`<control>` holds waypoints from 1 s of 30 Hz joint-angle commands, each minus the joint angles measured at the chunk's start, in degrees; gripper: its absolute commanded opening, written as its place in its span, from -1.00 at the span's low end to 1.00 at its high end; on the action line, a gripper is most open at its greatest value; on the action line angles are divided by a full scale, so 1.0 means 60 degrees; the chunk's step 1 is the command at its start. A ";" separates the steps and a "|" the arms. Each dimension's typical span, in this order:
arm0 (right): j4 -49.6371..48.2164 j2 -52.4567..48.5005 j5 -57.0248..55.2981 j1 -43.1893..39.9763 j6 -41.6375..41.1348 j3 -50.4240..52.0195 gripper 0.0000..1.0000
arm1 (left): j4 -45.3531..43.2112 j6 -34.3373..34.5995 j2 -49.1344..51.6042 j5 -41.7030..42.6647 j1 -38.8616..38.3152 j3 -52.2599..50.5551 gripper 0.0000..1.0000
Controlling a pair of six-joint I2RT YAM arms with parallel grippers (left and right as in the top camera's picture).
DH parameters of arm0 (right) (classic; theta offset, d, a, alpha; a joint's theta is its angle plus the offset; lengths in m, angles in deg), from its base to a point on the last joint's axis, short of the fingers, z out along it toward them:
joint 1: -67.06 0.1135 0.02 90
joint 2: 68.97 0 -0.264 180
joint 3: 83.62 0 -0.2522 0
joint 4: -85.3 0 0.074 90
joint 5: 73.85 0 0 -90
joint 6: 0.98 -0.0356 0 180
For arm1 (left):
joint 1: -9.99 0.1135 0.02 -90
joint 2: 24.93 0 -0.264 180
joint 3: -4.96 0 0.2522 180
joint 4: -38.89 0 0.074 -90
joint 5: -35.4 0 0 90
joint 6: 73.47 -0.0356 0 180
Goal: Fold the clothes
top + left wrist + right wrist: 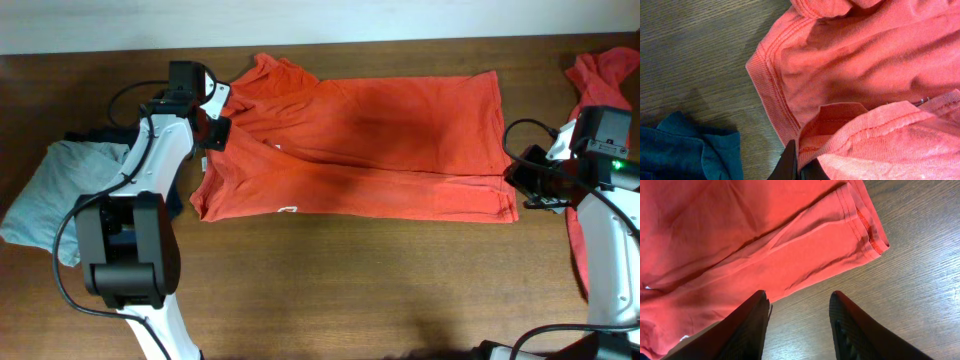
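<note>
At far left lie a light-grey garment point(40, 200) and a dark navy one point(685, 152). Our left gripper point(795, 167) is pinched closed on the orange-red T-shirt point(370, 150) near its collar. The shirt is spread mid-table, with bare table point(350, 290) along its front edge. Its white mark point(287, 211) is too small to read. Our right gripper point(799, 297) stands parted and empty beside the hem corner. A crumpled orange-red shirt point(605, 70) lies far right.

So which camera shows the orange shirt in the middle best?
The overhead view: the whole orange-red T-shirt lies in sight there. The left wrist view shows only a ribbed edge and bunched folds up close; the right wrist view shows a broad part of the shirt, with one stitched corner.
</note>
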 commanded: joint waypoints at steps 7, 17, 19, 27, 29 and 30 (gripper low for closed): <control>0.0004 0.0073 -0.0120 -0.0062 0.0095 -0.0091 -0.14 | -0.0131 -0.0186 0.0907 -0.0124 0.0018 0.0084 -0.62; 0.0087 0.0073 -0.0120 -0.0062 0.0095 -0.0091 -0.14 | 0.2208 0.0229 0.0364 -0.0911 -0.0025 0.2116 0.04; 0.0087 0.0073 -0.0120 -0.0062 0.0095 -0.0091 -0.14 | 0.2951 0.0339 0.0146 -0.0696 -0.0109 0.2575 -0.10; 0.0106 0.0073 -0.0120 -0.0062 0.0095 -0.0091 -0.14 | 0.5705 0.1730 -0.0415 -0.0492 -0.0973 0.2481 -0.68; 0.0106 0.0073 -0.0120 -0.0062 0.0095 -0.0091 -0.14 | 0.5727 0.2062 -0.0415 -0.0495 -0.1249 0.1810 -0.70; 0.0106 0.0073 -0.0120 -0.0062 0.0095 -0.0091 -0.14 | 0.5694 0.2208 -0.0415 -0.0495 -0.1326 0.1559 -0.70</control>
